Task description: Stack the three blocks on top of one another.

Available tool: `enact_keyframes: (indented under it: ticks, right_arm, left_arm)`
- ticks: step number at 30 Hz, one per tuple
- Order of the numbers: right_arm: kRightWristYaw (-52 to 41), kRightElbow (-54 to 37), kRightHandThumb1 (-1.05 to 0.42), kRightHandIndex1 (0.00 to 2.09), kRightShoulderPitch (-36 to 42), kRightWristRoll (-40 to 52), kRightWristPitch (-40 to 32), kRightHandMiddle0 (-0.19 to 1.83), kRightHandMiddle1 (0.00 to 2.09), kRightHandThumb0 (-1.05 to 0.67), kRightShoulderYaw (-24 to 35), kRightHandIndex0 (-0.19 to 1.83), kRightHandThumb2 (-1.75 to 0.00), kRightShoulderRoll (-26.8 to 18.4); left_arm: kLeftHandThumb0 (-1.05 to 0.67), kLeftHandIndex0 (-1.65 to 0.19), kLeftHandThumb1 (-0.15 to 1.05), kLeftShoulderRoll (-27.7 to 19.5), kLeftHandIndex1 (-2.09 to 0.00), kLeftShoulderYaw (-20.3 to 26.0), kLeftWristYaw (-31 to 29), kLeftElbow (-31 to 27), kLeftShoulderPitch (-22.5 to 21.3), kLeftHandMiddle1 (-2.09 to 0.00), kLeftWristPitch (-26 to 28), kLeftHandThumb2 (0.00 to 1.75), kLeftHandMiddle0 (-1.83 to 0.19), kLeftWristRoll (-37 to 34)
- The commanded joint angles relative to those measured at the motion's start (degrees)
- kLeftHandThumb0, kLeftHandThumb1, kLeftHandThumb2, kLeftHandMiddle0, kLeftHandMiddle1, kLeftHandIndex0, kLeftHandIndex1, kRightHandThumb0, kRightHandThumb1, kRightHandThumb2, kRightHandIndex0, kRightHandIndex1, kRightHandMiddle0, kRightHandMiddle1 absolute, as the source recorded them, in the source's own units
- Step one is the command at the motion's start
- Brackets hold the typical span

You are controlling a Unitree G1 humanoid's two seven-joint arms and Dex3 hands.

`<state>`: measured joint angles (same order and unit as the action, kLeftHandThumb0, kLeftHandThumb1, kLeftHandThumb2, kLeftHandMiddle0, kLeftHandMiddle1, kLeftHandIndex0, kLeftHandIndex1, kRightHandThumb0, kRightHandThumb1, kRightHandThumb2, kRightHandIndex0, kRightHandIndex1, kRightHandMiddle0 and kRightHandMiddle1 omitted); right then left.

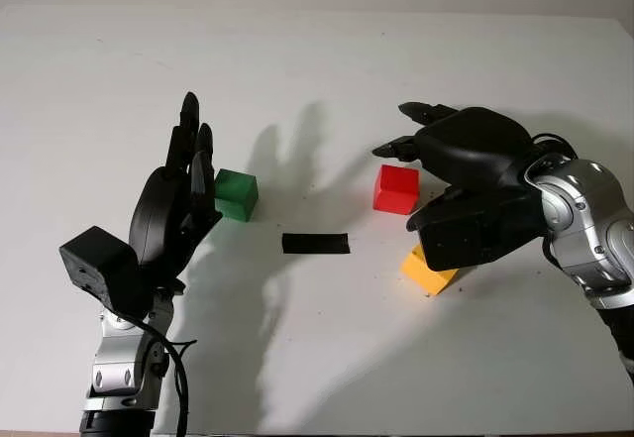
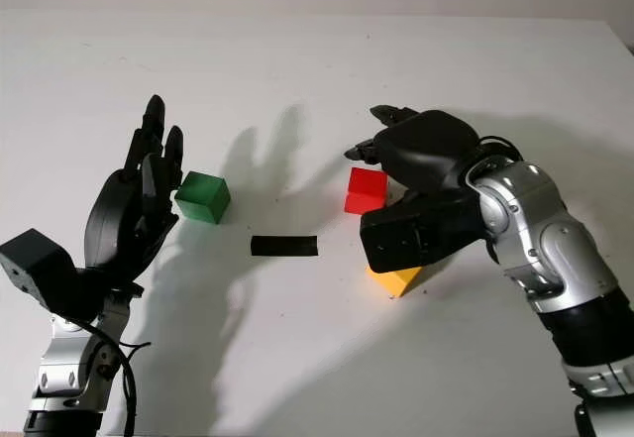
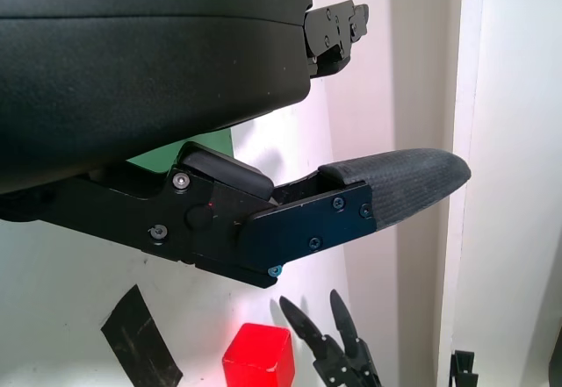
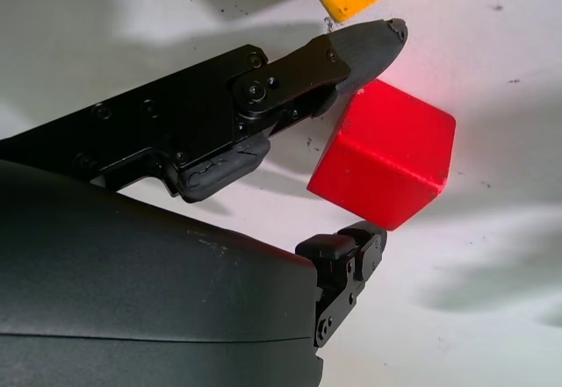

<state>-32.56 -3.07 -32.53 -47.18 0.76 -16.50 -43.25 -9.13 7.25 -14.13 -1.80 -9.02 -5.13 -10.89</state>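
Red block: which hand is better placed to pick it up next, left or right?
Right. The right hand hovers open just to the right of the red block, fingers either side of it in the right wrist view. The left hand is open beside the green block, across the black tape strip.

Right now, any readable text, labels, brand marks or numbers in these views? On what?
None readable.
Green block, red block, yellow block: plain faces, no markings.
Black tape strip: blank.
Left hand, open beside the green block: no visible logo.
Right hand, open beside the red block: no visible logo.
White table: unmarked.
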Motion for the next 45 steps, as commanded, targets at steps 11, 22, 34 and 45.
enact_keyframes:
  ticks: [11, 22, 34, 45]
  right_arm:
    - [8.5, 5.9, -1.0, 0.08, -0.2, -2.7, 3.4, 0.52, 0.16, -0.75, -0.5, 0.09, -0.06, 1.2]
    - [8.3, 6.4, -1.03, 0.08, -0.7, -0.3, 3.7, 0.54, 0.25, -0.75, 0.1, 0.14, -0.06, 2.2]
    - [8.6, 7.4, -1.03, 0.09, -1.1, -0.2, 4.6, 0.34, 0.94, -0.71, -0.6, 0.28, -0.05, 2.0]
    - [17.2, 12.1, -0.97, 0.11, -1.9, 1.7, 11.7, 0.48, 1.25, -0.44, 0.4, 0.47, -0.05, 2.1]
  left_arm:
    - [-0.83, 0.19, 1.05, -0.3, 0.0, -0.4, -0.1, -0.6, 0.1, 0.0, -0.9, 0.74, 0.19, 0.5]
    - [-0.81, 0.19, 1.05, -0.1, 0.0, -0.5, -0.2, -0.4, 0.3, 0.0, -1.2, 0.74, 0.19, 0.4]
    - [-0.81, 0.19, 1.05, -0.4, 0.0, -0.4, -0.7, 0.1, 0.3, 0.0, -2.1, 0.74, 0.19, 0.4]
    - [-0.8, 0.19, 1.05, -0.2, 0.0, -0.3, -0.6, -0.2, 0.6, 0.0, -2.1, 0.73, 0.19, 0.5]
